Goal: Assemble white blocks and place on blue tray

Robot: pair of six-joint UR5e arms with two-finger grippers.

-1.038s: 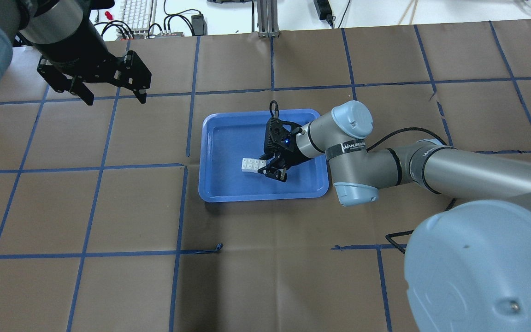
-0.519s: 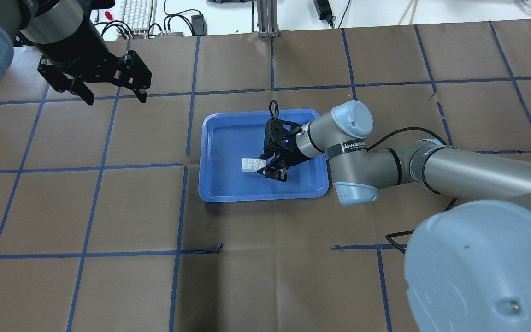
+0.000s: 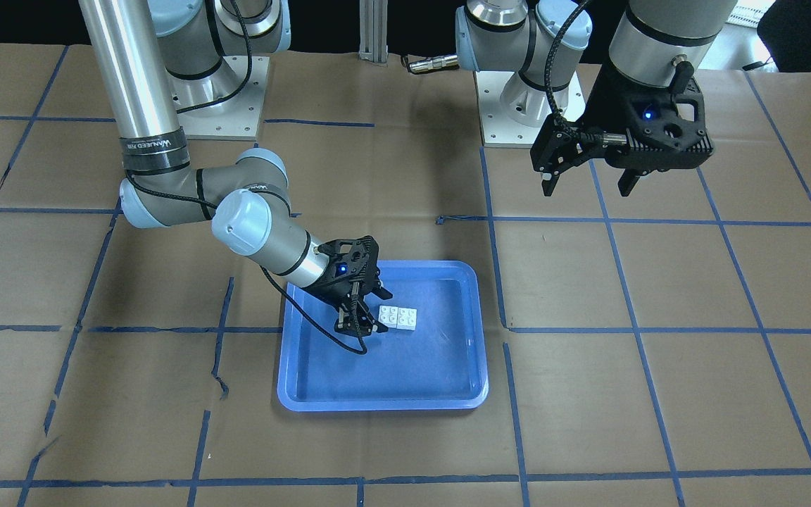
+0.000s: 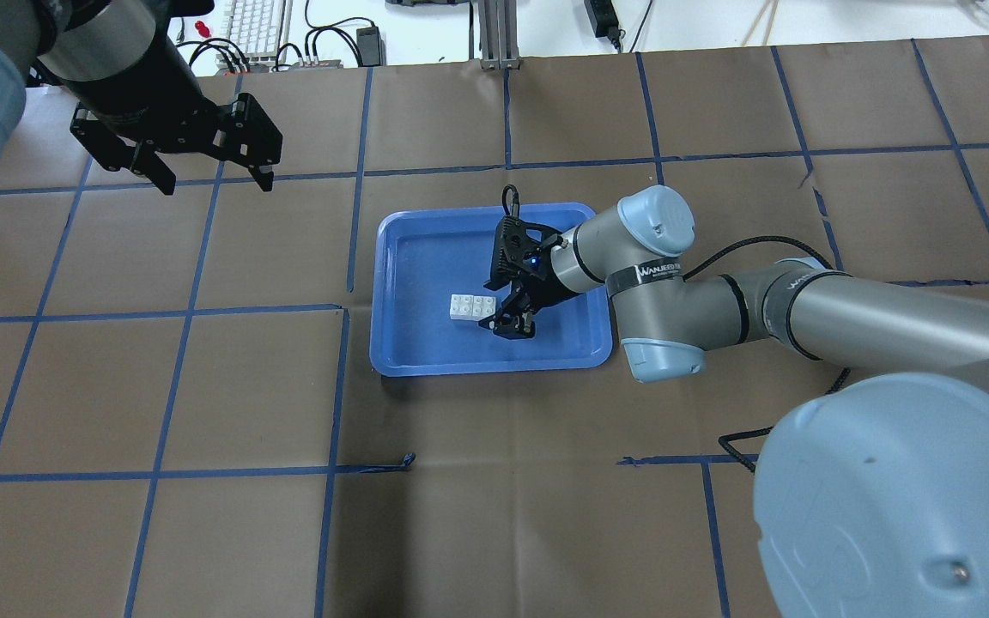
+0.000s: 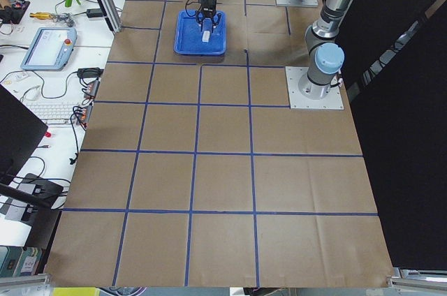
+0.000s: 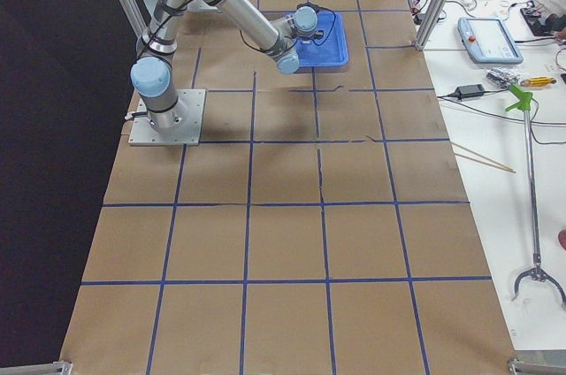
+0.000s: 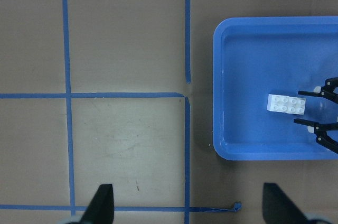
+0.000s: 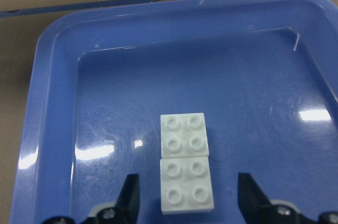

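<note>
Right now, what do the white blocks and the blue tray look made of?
White blocks: likely hard moulded plastic with a matte-to-satin finish. They have crisp edges and round studs and show no glare.
Blue tray: probably glossy plastic. Its floor shows bright light reflections and fine scratches, and its rim is rounded and moulded.

Spread fingers of the right gripper (image 8: pixel 189 198) are flanking the white blocks (image 8: pixel 186 161), gaps lying either side — the blue tray (image 8: pixel 47 129) rim is ringing them.

table (image 4: pixel 160 549): was covered in brown paper with blue lines (image 4: pixel 718 157) | desk (image 6: pixel 469 127): white, held a keyboard (image 4: pixel 256 24) and a tablet (image 6: pixel 491 39) | wall (image 6: pixel 53 172): was dark | light: was bright
</note>
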